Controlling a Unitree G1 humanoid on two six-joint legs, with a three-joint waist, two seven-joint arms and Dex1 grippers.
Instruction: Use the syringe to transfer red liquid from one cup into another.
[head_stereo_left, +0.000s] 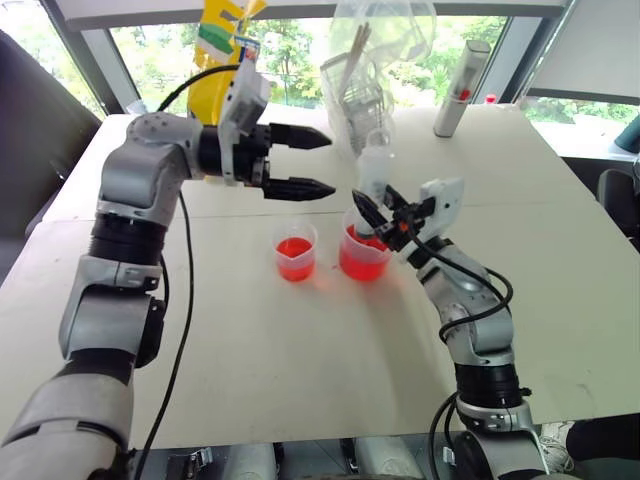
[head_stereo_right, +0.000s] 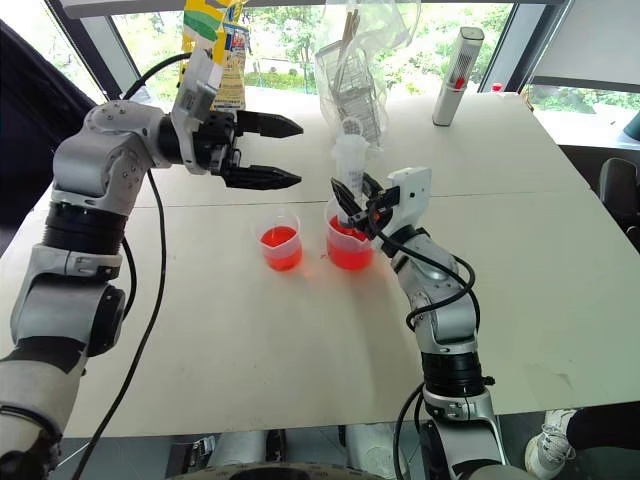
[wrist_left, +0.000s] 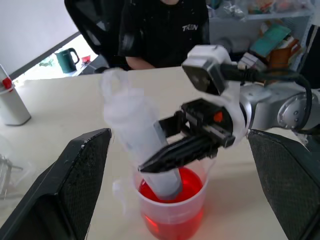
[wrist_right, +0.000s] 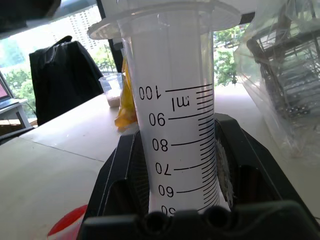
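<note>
The syringe (head_stereo_left: 375, 165) stands nearly upright, with its lower end dipped in the red liquid (wrist_left: 192, 180) of the larger cup (head_stereo_left: 363, 258). My right gripper (head_stereo_left: 374, 212) is shut on the syringe's barrel just above the cup's rim. In the right wrist view the barrel's scale marks (wrist_right: 175, 125) run between the black fingers. The smaller cup (head_stereo_left: 295, 250), also holding red liquid, stands just left of the larger one. My left gripper (head_stereo_left: 328, 164) hovers open above the smaller cup, pointing right toward the syringe's top and apart from it. Its fingers (wrist_left: 75, 185) flank the syringe in the left wrist view.
A grey-white cylinder with a red dot (head_stereo_left: 458, 92) stands at the back right. A clear plastic bag of items (head_stereo_left: 365, 80) and a yellow packet (head_stereo_left: 218, 50) sit at the back of the table (head_stereo_left: 300, 360). A person in black (wrist_left: 165, 30) sits to the right of it.
</note>
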